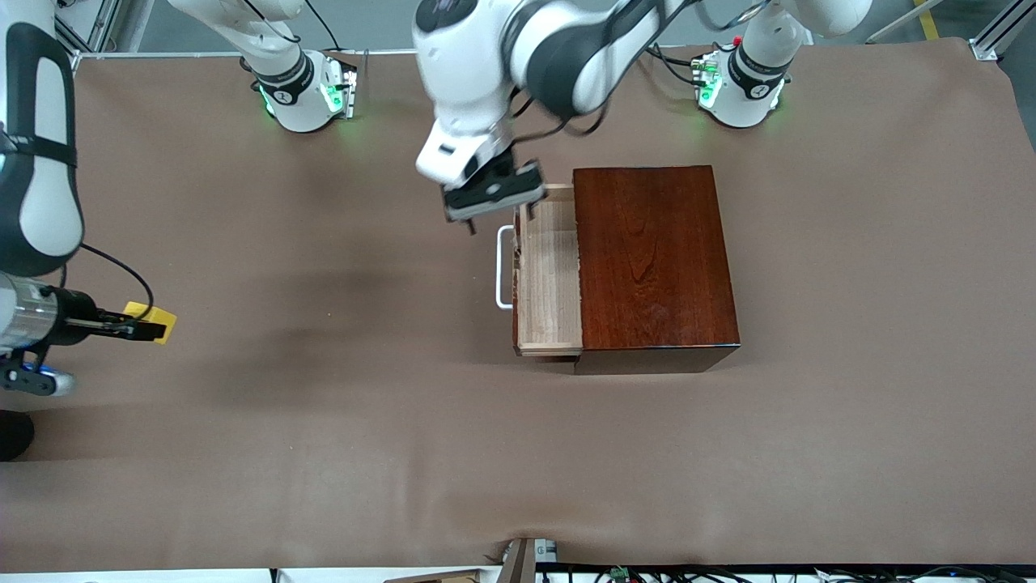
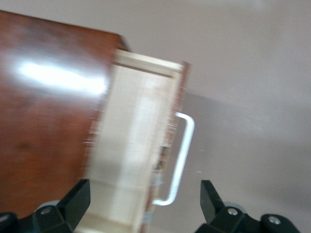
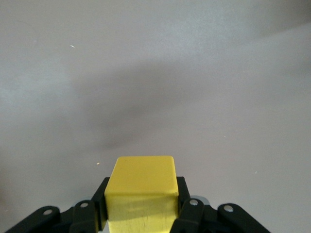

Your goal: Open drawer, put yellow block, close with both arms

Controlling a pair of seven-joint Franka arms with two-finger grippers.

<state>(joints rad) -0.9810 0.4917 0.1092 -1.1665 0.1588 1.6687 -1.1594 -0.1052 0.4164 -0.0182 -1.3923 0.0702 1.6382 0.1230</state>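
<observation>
Drawer (image 1: 549, 275) open, yellow block (image 1: 150, 321) gripped aloft

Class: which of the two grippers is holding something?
The right gripper, clamped on the yellow block above bare table; the left gripper hangs open over the drawer.

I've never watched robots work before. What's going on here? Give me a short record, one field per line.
drawer: pulled open from the dark wooden box, nothing visible inside
handle: white bar on the drawer's front, free of any gripper
yellow block: clamped in the right gripper, up off the table at the right arm's end
left gripper: open, over the drawer's front edge
step done: drawer opened, block picked up
step left: block into drawer, then close it
</observation>
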